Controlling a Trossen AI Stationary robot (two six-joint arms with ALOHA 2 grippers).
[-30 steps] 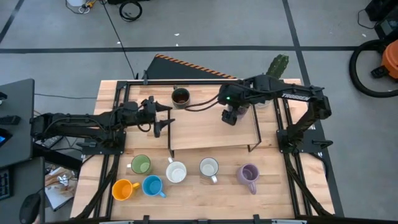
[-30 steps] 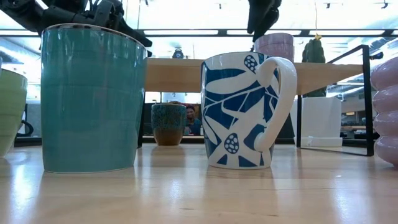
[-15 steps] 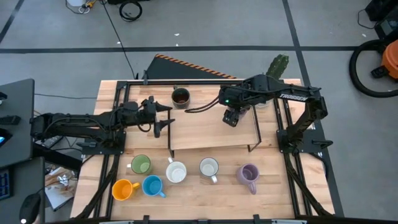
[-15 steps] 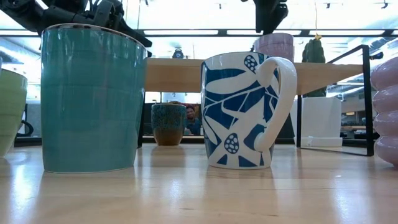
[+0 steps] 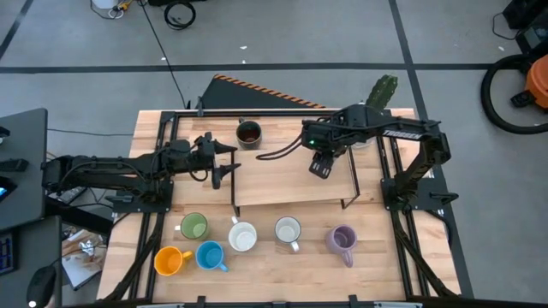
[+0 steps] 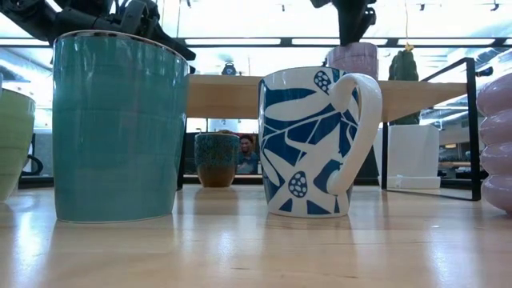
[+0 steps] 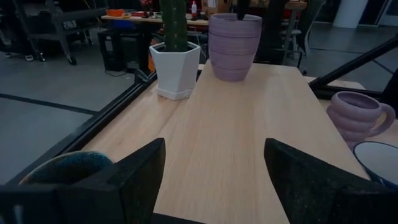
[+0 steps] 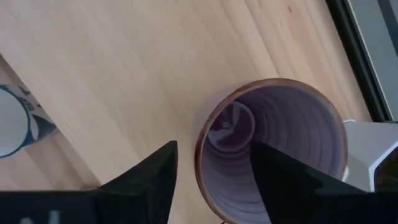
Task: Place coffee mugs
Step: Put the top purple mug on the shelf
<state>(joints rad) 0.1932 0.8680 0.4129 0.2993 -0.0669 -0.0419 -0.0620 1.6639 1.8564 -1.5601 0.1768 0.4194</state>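
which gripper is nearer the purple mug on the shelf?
Right. The right gripper hovers right above the purple mug on the shelf; the left gripper waits across at the shelf's far end.

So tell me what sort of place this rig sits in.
Probably a robotics lab or workshop: bare concrete floor with cables, a vacuum parked beside the wooden table, and workbenches cluttered with gear in the room behind.

The setting is a robotics lab or workshop. A wooden table (image 5: pixel 282 274) with black metal framing stands on a grey concrete floor (image 5: pixel 282 34) marked with dark lines. Loose cables (image 5: pixel 180 13) lie on the floor beyond the table's far edge. A shop vacuum (image 5: pixel 522 81) stands off its far right corner. Workbenches (image 7: pixel 143 17) and shelving fill the room behind.
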